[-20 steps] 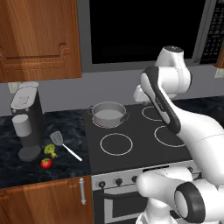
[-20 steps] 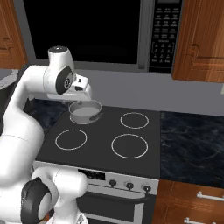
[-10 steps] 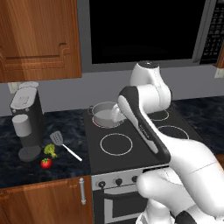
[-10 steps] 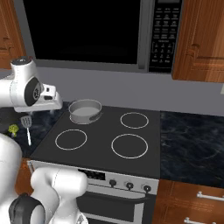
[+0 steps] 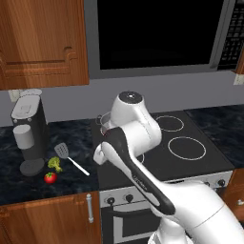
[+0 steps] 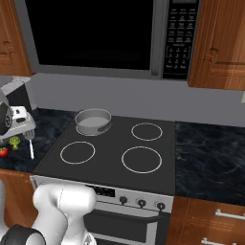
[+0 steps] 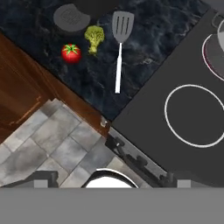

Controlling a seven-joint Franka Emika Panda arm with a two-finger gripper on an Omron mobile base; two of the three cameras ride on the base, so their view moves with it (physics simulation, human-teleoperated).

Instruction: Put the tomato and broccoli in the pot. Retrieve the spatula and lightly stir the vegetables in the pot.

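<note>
Behind the arm, pot mostly hidden in the left base view only; gripper jaws seemingly wide, fingertips indistinct.

No text, brand, or number can be read anywhere. The microwave's keypad on its right side carries small pale markings, too blurred to make out.

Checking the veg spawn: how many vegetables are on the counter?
2. The small round red tomato sits near the counter edge; the yellow-green broccoli floret lies beside it, between tomato and the grey slotted spatula. None seen elsewhere; the pot's inside is empty.
</note>
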